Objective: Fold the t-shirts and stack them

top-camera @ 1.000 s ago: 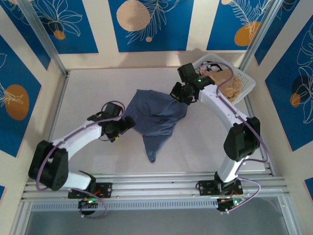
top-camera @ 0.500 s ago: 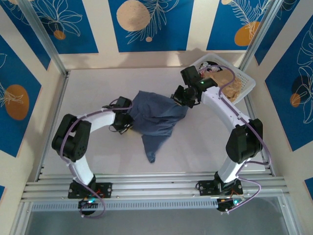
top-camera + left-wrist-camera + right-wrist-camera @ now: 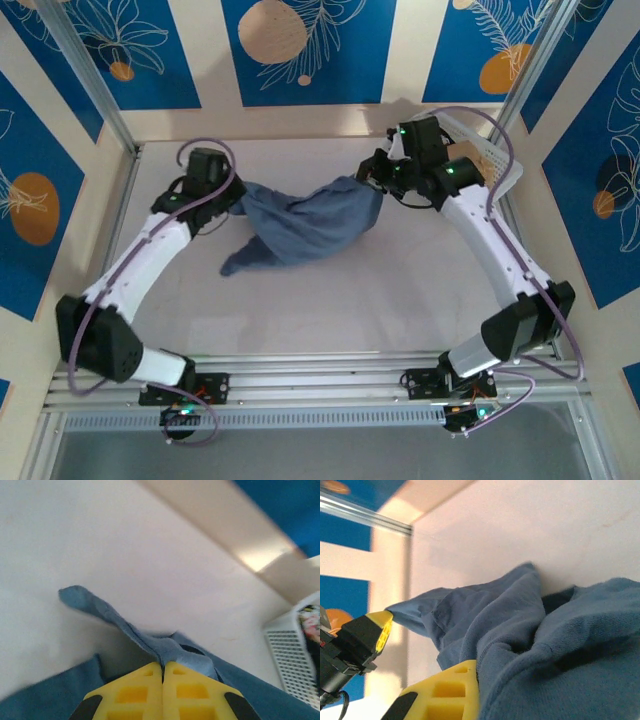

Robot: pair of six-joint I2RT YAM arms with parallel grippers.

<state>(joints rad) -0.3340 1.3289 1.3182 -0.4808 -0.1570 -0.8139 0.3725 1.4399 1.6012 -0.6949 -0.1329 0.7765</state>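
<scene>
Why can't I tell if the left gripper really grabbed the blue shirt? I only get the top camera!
Observer: On the left wrist camera, the left gripper has its yellow fingers pressed together, with a fold of the blue t-shirt pinched between them.
Operator: Does the right one have it too?
Observer: The right gripper does. On its wrist camera the cloth bunches over one yellow finger and hides the other.
Operator: What's in the basket?
Observer: The left wrist camera looks in past the wall of the white basket at something with a colourful pattern, too blurry to name.
</scene>
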